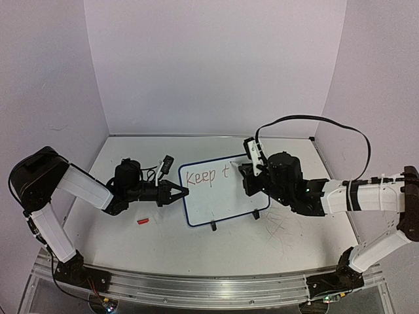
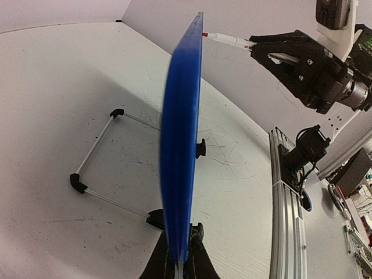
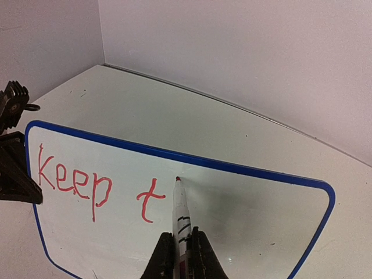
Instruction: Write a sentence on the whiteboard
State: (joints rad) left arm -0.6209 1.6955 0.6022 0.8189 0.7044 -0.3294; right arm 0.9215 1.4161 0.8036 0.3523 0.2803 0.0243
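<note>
Writing so far: the sentence (image 3: 93,192) reads "Keep t" in red on one line, at the upper left of the whiteboard (image 3: 261,226); only the first word and one letter of the next are down
Left to write: the rest of that second word and whatever follows; most of the face is bare to the right and below, so room looks ample
Board position: propped at a tilt on its black clip feet (image 1: 213,227) mid-table between the two arms; a wire stand (image 2: 96,152) reaches out behind it
Left gripper (image 2: 180,258): fingers pinched on the blue rim at the board's left edge, steadying it
Right gripper (image 3: 180,253): fingers closed tight around the marker (image 3: 181,218); the barrel runs up between them
Marker tip: red, just right of the "t", at or very near the surface; contact cannot be told for sure
Step in hand: judged to be the letter after "t"
Loose item: small red piece (image 1: 143,222) lies on the tabletop (image 1: 118,245) near the left arm, apart from the board; possibly the cap
</note>
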